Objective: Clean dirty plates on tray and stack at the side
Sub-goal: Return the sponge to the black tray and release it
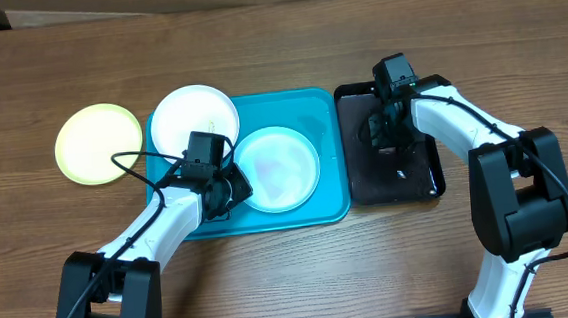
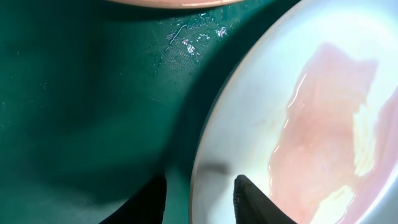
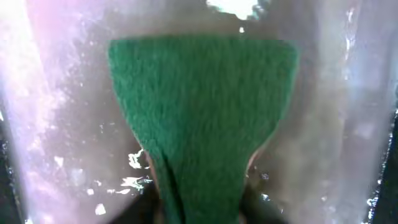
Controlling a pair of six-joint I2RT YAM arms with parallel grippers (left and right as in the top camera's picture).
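The pale blue plate [image 1: 278, 167] lies in the turquoise tray [image 1: 322, 104], its middle wet with a pinkish sheen [image 2: 323, 124]. A white plate [image 1: 193, 117] rests on the tray's far left corner. On the table left of the tray lies the lime green plate [image 1: 97, 142]. My left gripper [image 1: 228, 188] stands open astride the blue plate's left rim [image 2: 198, 186], one finger over the tray floor and the other over the plate. My right gripper [image 1: 385, 140] is down in the black tray [image 1: 420, 174], shut on a green scouring sponge [image 3: 202, 93].
The glossy black tray's wet floor [image 3: 62, 124] fills the right wrist view around the sponge. Bare wooden table [image 1: 276, 39] surrounds both trays. The white plate's edge [image 2: 168, 3] shows at the top of the left wrist view.
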